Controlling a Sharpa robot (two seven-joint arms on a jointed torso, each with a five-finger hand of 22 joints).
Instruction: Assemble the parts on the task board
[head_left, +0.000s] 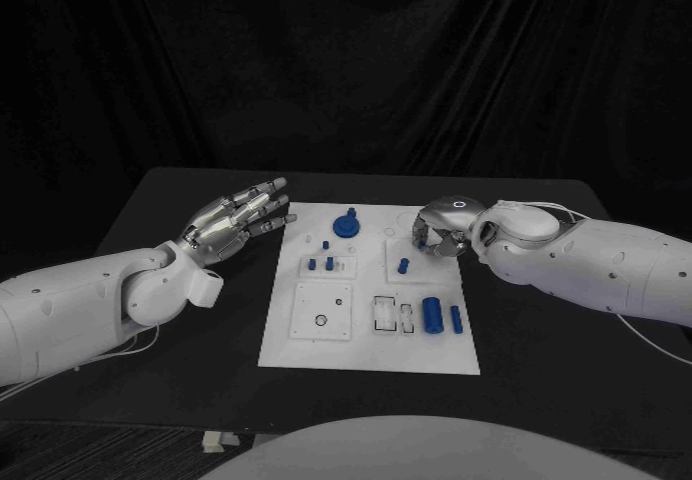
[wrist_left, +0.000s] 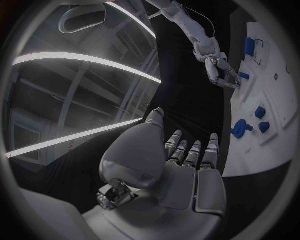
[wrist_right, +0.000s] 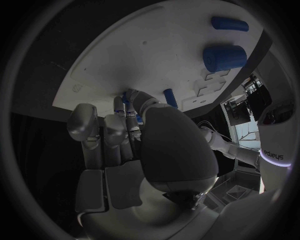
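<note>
The white task board (head_left: 289, 345) lies mid-table. My right hand (head_left: 440, 228) curls down over its far right part; in the right wrist view its fingertips (wrist_right: 132, 107) pinch a small blue part (wrist_right: 127, 99) at the board surface (wrist_right: 156, 45). A blue peg (head_left: 404, 266) stands just beside that hand. My left hand (head_left: 238, 215) hovers beside the board's far left corner, fingers spread, holding nothing. A blue gear-like piece (head_left: 346, 224) stands at the far edge. A thick blue cylinder (head_left: 431, 315) and a thin one (head_left: 457, 319) lie at the near right.
Two short blue pegs (head_left: 320, 265) stand left of centre on the board. A black ring (head_left: 322, 321) and rectangular slots (head_left: 385, 312) mark its near half. Bare black table (head_left: 562, 350) surrounds the board; a dark curtain hangs behind.
</note>
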